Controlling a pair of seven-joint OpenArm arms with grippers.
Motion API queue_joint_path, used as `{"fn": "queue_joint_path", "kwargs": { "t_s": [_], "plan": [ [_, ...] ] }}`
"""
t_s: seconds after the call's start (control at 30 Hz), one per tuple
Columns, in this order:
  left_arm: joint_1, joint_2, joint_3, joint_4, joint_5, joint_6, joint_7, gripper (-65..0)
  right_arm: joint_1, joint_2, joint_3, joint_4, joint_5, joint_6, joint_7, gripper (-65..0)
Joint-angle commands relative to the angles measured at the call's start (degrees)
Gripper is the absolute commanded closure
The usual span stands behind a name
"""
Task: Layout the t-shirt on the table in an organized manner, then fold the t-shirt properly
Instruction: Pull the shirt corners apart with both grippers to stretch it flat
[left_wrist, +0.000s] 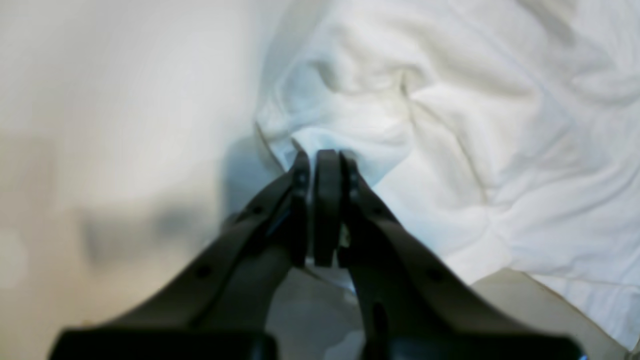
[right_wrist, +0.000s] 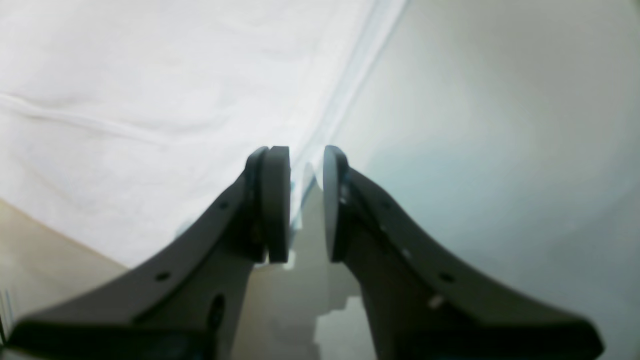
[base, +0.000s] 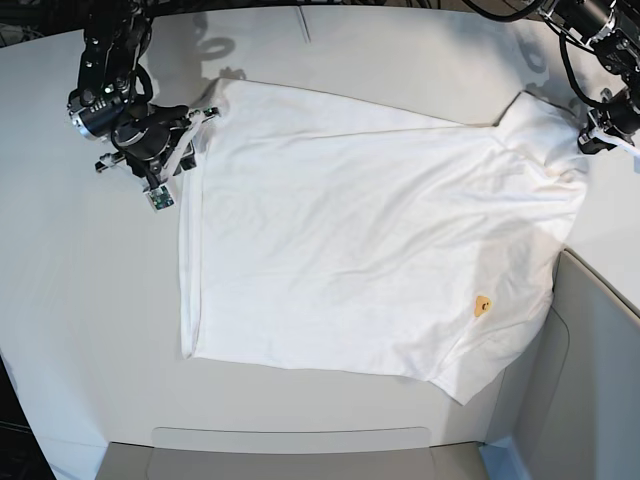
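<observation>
The white t-shirt (base: 360, 230) lies spread on the white table (base: 80, 300), with its small orange mark (base: 482, 305) facing up near the lower right. My left gripper (base: 597, 140) is at the shirt's upper right part. In the left wrist view this gripper (left_wrist: 325, 157) is shut on a bunched fold of the shirt (left_wrist: 450, 125). My right gripper (base: 192, 120) is at the shirt's upper left corner. In the right wrist view this gripper (right_wrist: 306, 155) has its jaws a little apart, and the shirt's hem (right_wrist: 345, 85) runs into the gap.
Grey bin-like panels stand along the near edge (base: 290, 440) and the right side (base: 600, 350); the shirt's lower right corner lies on the table, short of the right one. Bare table (right_wrist: 500, 125) stretches to the left of the shirt and behind it.
</observation>
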Motion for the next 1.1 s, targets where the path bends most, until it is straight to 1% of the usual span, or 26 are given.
{"fn": "queue_joint_path", "kwargs": {
  "t_s": [0.0,0.1,0.13,0.17,0.27,0.3,0.33,0.4,0.43,0.5,0.6,0.7,0.8,0.9,1.07],
  "plan": [
    [0.15,-1.41,-0.16,1.02,-1.2,-0.08,-0.93,0.0,1.35,0.38,0.01,1.14,0.33,1.68,0.89,-12.6],
    [0.94,-1.41,-0.16,1.11,-1.56,-0.08,-0.67,0.0,2.4,-0.24,-0.61,0.97,0.33,7.05,0.1,-12.6],
    [1.21,-1.41,-0.43,1.99,-1.56,-0.08,-0.4,0.0,2.4,-0.68,-1.23,0.88,0.33,8.28,-0.69,-12.6],
    [1.29,-1.41,-0.78,3.66,-1.56,-0.08,-0.27,0.0,2.4,-1.12,-1.58,0.88,0.33,9.16,-1.66,-12.6],
    [3.58,-1.41,-0.78,8.49,-1.29,-0.08,-0.27,0.0,1.78,-1.55,0.18,0.88,0.5,9.42,-4.47,-12.6],
    [4.28,-1.41,-0.34,9.72,-1.29,-0.08,-0.27,0.0,1.17,-2.17,2.73,0.88,0.5,9.33,-5.09,-12.6],
    [4.64,-1.41,-0.16,10.25,-1.29,-0.08,-0.27,0.0,0.99,-3.58,6.25,0.88,0.68,9.6,-5.44,-12.6],
    [4.55,-1.32,-0.16,10.25,-1.2,-0.08,-0.27,0.0,0.64,-5.51,13.98,0.88,2.7,10.21,-5.7,-12.6],
    [4.46,-1.24,-0.16,10.25,-1.2,-0.08,-0.27,0.0,0.64,-5.69,17.24,0.88,4.9,11.53,-6.14,-12.6],
    [4.37,-1.15,-0.16,10.25,-1.2,-0.08,-0.27,0.0,0.38,-5.51,21.19,0.88,10.0,15.31,-8.3,-12.6],
    [4.37,-0.36,2.12,10.25,-1.2,-0.08,-0.27,0.0,1.26,-5.16,23.48,0.26,15.27,19.57,-8.3,-12.8],
    [4.37,-0.27,5.46,10.51,-1.2,-0.08,-0.27,0.0,1.7,-5.07,23.65,-1.49,16.15,19.57,-8.3,-13.0],
    [4.37,-0.09,7.31,10.51,-1.2,-0.08,-0.27,0.0,0.38,-4.63,23.83,-3.16,16.06,19.57,-8.3,-15.4],
    [4.37,-0.09,7.57,10.51,-1.2,-0.08,-0.27,0.0,-0.68,-3.93,23.57,-6.15,16.68,19.57,-8.3,-18.7],
    [4.37,-0.09,7.57,10.6,-1.2,-0.08,-0.27,0.0,0.03,-3.93,23.74,-14.51,16.68,19.57,-8.3,-19.0]
  ]
}}
